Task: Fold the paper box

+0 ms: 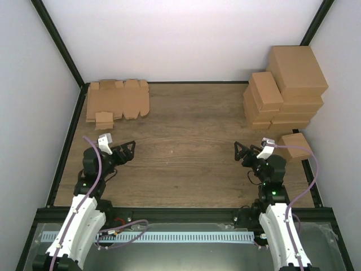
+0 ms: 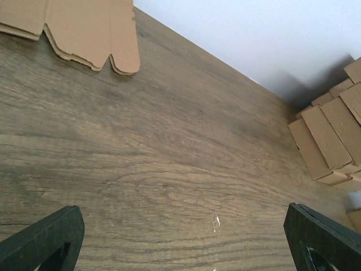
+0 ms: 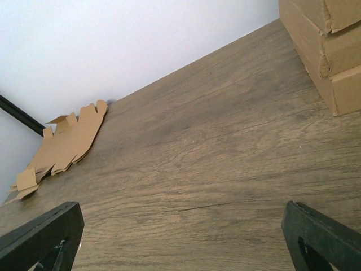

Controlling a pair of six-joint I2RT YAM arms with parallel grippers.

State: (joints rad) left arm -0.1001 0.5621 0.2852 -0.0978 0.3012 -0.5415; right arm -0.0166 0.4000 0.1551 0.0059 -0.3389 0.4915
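I see one single paper box lying on its own. A pile of flat notched brown blanks (image 1: 117, 99) lies at the back left, also in the left wrist view (image 2: 84, 28) and the right wrist view (image 3: 70, 141). A small square cardboard piece (image 1: 104, 119) sticks out at the pile's near edge; I cannot tell if it is separate. My left gripper (image 1: 130, 151) is open and empty over bare wood at the near left, its fingertips (image 2: 48, 237) wide apart. My right gripper (image 1: 239, 152) is open and empty at the near right, its fingertips (image 3: 321, 237) wide apart.
Several closed brown cartons (image 1: 285, 90) are stacked at the back right, with one smaller carton (image 1: 297, 145) just right of my right wrist. The cartons also show in the wrist views (image 2: 327, 135) (image 3: 327, 51). White walls and black frame posts bound the wooden table (image 1: 186, 141).
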